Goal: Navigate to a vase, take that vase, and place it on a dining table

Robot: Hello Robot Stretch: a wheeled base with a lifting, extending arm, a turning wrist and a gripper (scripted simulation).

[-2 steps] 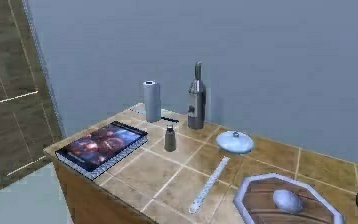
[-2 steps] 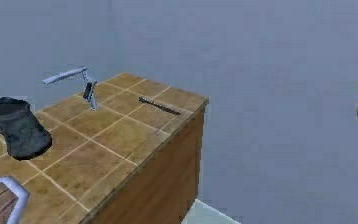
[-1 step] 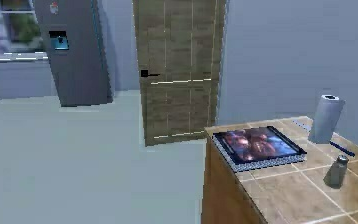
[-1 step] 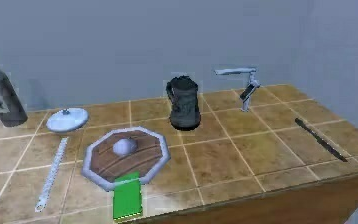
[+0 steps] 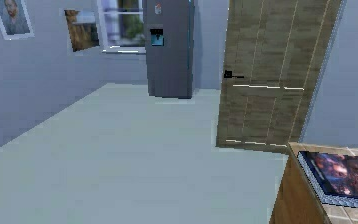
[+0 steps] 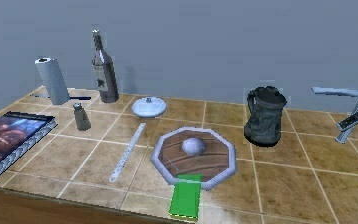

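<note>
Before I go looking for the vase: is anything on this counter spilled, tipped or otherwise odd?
Nothing is spilled or tipped: the bottle, paper roll and dark jug all stand upright. Only the flat green thing stands out. It lies right at the counter's near edge and may overhang it.

Paper roll (image 6: 52, 80) left of bottle (image 6: 104, 65), jug (image 6: 266, 114) right — on countertop (image 6: 287, 185)

We see soft, even light, brightest at the window (image 5: 122, 25), the walls (image 5: 42, 85) dimmer, faint small shadows lying on the tiled counter (image 6: 287, 175).
</note>
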